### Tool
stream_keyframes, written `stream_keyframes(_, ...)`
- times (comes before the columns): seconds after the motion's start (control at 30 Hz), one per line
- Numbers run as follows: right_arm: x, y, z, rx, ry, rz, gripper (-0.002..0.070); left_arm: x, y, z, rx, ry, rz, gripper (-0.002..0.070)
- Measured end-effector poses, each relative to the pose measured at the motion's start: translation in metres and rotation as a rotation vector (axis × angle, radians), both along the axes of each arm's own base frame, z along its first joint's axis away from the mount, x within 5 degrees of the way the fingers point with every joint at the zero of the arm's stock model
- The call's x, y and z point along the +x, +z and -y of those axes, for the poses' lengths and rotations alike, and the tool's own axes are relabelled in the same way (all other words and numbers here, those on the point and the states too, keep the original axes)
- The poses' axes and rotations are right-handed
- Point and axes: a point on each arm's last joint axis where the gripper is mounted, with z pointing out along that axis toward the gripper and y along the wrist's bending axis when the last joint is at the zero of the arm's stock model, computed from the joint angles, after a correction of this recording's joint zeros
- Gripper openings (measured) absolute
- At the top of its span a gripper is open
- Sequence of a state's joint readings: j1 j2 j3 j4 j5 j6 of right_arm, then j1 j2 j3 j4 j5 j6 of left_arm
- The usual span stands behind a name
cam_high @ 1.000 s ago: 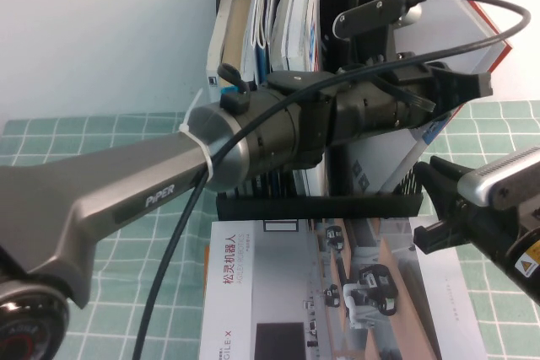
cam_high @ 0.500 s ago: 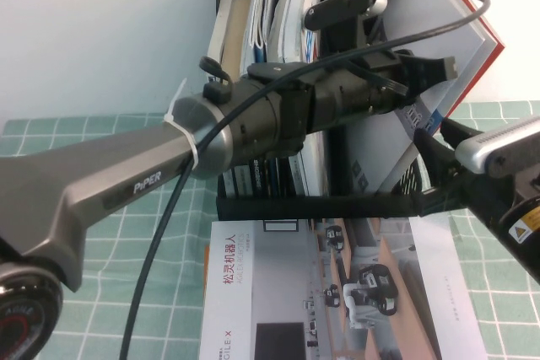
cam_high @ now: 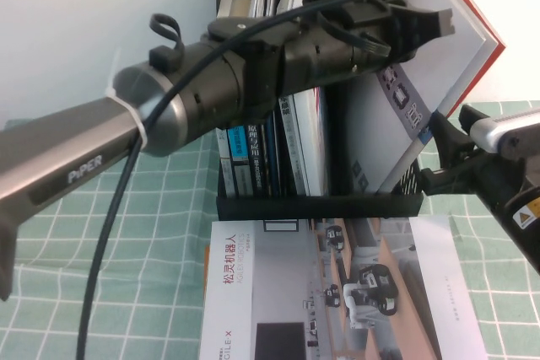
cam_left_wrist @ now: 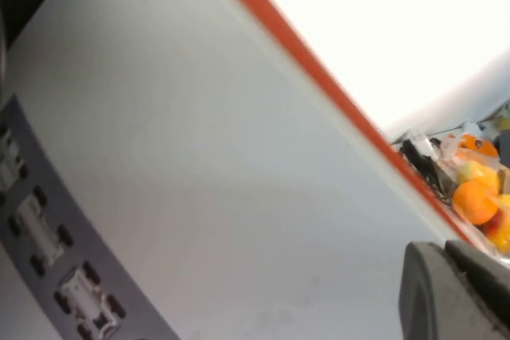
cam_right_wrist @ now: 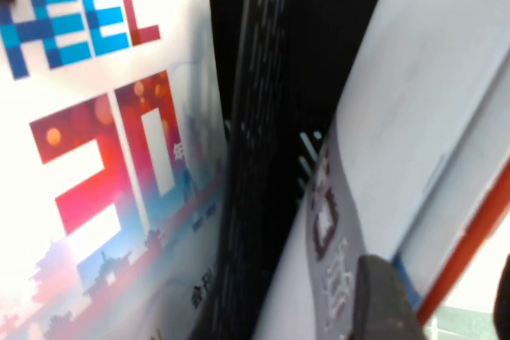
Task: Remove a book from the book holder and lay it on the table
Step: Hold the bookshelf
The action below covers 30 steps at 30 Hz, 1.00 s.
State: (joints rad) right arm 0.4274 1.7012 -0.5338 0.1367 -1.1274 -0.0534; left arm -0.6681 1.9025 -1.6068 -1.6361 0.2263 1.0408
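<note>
The black book holder (cam_high: pixel 312 206) stands upright on the mint-green gridded table (cam_high: pixel 169 225). A grey-covered, red-edged book (cam_high: pixel 456 65) leans to the right in its right compartment. My left gripper (cam_high: pixel 426 24) is closed at that book's upper part; the left wrist view shows the grey cover (cam_left_wrist: pixel 239 157) close up beside one of the fingers (cam_left_wrist: pixel 446 292). My right gripper (cam_high: pixel 439 153) is open with its jaws either side of that book's lower right edge (cam_right_wrist: pixel 414 133), next to the holder's perforated wall (cam_right_wrist: pixel 263 157). I cannot pick out the tan-band booklet among those standing in the holder.
Several books and booklets (cam_high: pixel 253 149) stand in the holder's left compartment. A white booklet (cam_high: pixel 337 292) with a red Chinese title and a robot photo lies flat in front of the holder. A colourful cover (cam_right_wrist: pixel 103 157) fills part of the right wrist view.
My left arm has risen and its gripper has moved up along the leaning grey book. My right gripper has moved up and in to that book's lower right edge.
</note>
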Motion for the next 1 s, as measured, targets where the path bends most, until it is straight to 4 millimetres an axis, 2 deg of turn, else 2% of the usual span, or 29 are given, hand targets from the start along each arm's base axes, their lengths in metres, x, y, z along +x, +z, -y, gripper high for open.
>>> stream_keyframes(0.27,0.001,-0.003,-0.002,0.057,0.014,-0.027,0.0301,-0.010,0.014,-0.005,0.055,-0.066,0.056,-0.0001)
stream_keyframes(0.53,-0.012,-0.013,-0.007,0.058,0.125,-0.072,0.0301,-0.020,0.001,-0.004,0.218,-0.184,0.032,-0.0001)
stream_keyframes(0.8,0.013,-0.013,-0.014,0.100,0.081,-0.051,0.0301,-0.021,-0.004,-0.006,0.252,-0.197,-0.023,-0.0001)
stream_keyframes(1.0,0.024,-0.019,-0.014,0.147,0.026,-0.063,0.0301,-0.009,-0.002,-0.026,0.211,-0.156,-0.110,-0.0001)
